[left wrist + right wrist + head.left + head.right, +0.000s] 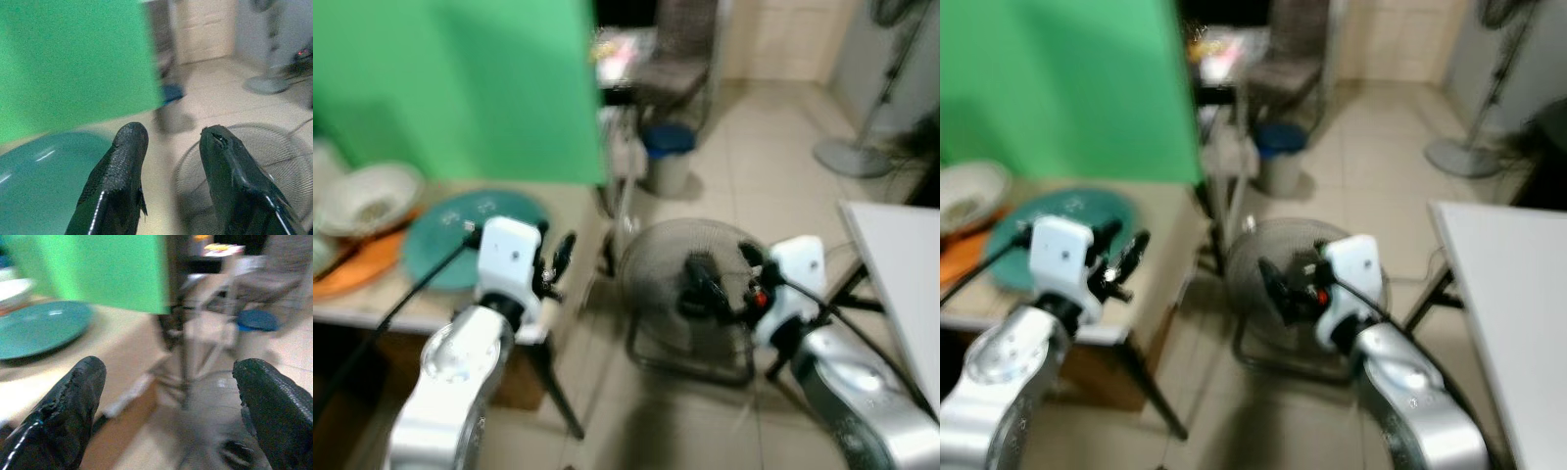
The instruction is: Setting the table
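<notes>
Both arms are up: left gripper (555,257), fingers parted, by the teal plate (445,235); right gripper (168,396) spread wide.

silver arms | white wrist housings | black cables | black jaws

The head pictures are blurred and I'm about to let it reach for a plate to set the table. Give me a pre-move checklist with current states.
1. Left gripper empty and open: ok.
2. Right gripper empty and open: ok.
3. Teal plate in sight on the beige table, near the left gripper: ok.
4. White bowl and orange plate clear of the reach path: cannot tell, blurred.
5. Floor fan beyond and well below the right gripper, not an obstacle: ok.
6. Picture steady enough to aim: not ok.
</notes>
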Robot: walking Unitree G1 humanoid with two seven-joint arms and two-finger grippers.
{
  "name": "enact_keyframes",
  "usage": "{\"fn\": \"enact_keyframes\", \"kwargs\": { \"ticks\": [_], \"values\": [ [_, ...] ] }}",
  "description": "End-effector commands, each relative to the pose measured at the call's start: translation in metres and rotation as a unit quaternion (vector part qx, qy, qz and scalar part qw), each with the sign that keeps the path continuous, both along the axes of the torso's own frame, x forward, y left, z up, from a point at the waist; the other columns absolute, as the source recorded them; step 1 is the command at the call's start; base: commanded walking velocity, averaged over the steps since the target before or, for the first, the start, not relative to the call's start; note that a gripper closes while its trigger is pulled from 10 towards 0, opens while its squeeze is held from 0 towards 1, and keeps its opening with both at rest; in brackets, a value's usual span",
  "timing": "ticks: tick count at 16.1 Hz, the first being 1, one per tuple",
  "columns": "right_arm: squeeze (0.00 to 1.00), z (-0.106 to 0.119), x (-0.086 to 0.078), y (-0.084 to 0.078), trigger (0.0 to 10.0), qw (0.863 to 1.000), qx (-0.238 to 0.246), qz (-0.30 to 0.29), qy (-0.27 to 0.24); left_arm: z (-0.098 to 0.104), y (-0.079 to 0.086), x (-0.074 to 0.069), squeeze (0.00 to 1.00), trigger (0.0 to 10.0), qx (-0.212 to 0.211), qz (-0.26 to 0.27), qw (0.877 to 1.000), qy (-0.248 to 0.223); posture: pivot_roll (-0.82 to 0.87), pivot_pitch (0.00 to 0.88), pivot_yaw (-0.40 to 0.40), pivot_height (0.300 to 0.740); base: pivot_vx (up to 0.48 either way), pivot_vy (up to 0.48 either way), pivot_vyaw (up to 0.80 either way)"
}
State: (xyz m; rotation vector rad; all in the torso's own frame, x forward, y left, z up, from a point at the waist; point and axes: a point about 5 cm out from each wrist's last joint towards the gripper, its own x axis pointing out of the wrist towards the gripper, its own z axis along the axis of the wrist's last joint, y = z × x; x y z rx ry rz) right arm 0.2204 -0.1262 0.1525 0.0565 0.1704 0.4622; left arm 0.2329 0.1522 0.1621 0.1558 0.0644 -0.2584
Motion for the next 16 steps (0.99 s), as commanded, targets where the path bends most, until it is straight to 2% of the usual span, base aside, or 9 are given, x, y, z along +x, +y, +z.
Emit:
{"fn": "enact_keyframes", "kwargs": {
  "ticks": [1,9,16],
  "values": [
    [1.0,-0.0004,-0.0011,-0.0041,10.0,1.0,-0.005,-0.008,0.005,0.0018,0.0,0.0009,0.0,10.0,0.002,0.003,1.0,-0.003,0.12,0.0,0.034,0.74,0.0,0.416,0.0],
    [1.0,-0.0004,0.0004,-0.0036,10.0,1.0,0.003,-0.018,0.01,0.0069,0.0038,0.0053,0.0,10.0,0.013,0.0,1.0,-0.012,0.13,0.0,0.029,0.74,0.0,0.415,0.0],
    [1.0,-0.0057,0.0003,-0.0035,10.0,0.999,0.004,-0.03,0.032,0.0095,0.0052,0.0059,0.0,10.0,0.001,0.008,1.0,-0.016,0.13,0.0,0.027,0.74,0.0,0.0,0.0]
  ]
}}
